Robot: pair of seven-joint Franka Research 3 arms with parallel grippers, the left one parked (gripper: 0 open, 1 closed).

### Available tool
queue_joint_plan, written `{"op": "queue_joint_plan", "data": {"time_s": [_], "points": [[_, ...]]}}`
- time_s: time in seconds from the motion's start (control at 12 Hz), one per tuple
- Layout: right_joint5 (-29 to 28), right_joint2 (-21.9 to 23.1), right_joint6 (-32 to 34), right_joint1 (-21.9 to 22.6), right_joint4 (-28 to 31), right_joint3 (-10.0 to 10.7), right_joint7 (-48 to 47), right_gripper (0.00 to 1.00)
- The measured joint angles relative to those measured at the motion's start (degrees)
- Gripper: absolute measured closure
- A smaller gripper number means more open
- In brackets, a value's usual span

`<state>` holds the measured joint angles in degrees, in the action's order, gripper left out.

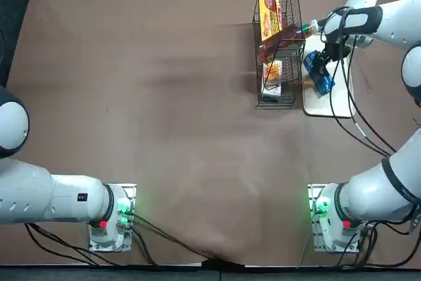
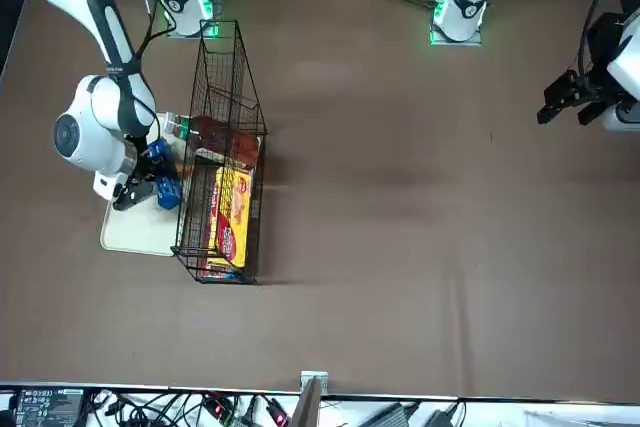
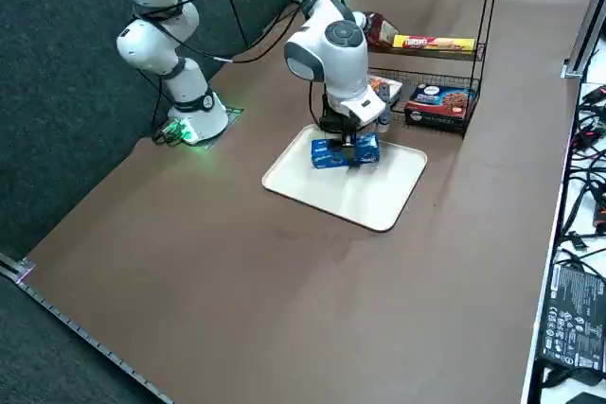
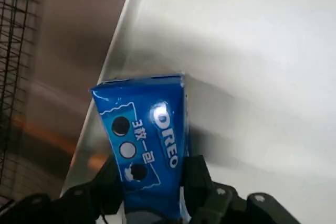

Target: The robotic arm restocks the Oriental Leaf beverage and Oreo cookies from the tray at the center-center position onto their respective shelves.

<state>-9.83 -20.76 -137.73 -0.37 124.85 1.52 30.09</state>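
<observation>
My right gripper [image 4: 152, 174] is shut on the Oreo cookies [image 4: 144, 135], a blue packet pinched at one end between the two fingers [image 4: 195, 174]. The packet sits low over the white tray [image 3: 365, 198], near the edge closest to the rack; I cannot tell whether it still touches the tray. In the top view the Oreo cookies [image 1: 320, 76] lie under the gripper [image 1: 322, 69] on the tray [image 1: 329, 104]. The Oriental Leaf beverage [image 2: 220, 137] lies on its side on an upper shelf of the black wire rack [image 1: 276, 100], its white cap poking out toward the tray.
The rack [image 3: 473, 63] also holds yellow-and-red snack packs [image 2: 232, 212] and a dark cookie box [image 3: 437, 103] on the lowest tier. Black cables [image 1: 358, 126] trail from the right arm across the table by the tray.
</observation>
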Motion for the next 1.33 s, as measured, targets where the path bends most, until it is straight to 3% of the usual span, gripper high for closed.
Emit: {"op": "queue_joint_plan", "data": {"time_s": [0.67,1.08,1.33], "points": [[0.0,7.3,15.5,-3.0,-9.2,0.5,0.1,0.41],[-0.4,12.1,36.5,-5.9,-23.7,0.6,-0.1,0.41],[-5.4,12.9,45.6,-6.1,-32.6,0.6,-4.1,0.41]]}}
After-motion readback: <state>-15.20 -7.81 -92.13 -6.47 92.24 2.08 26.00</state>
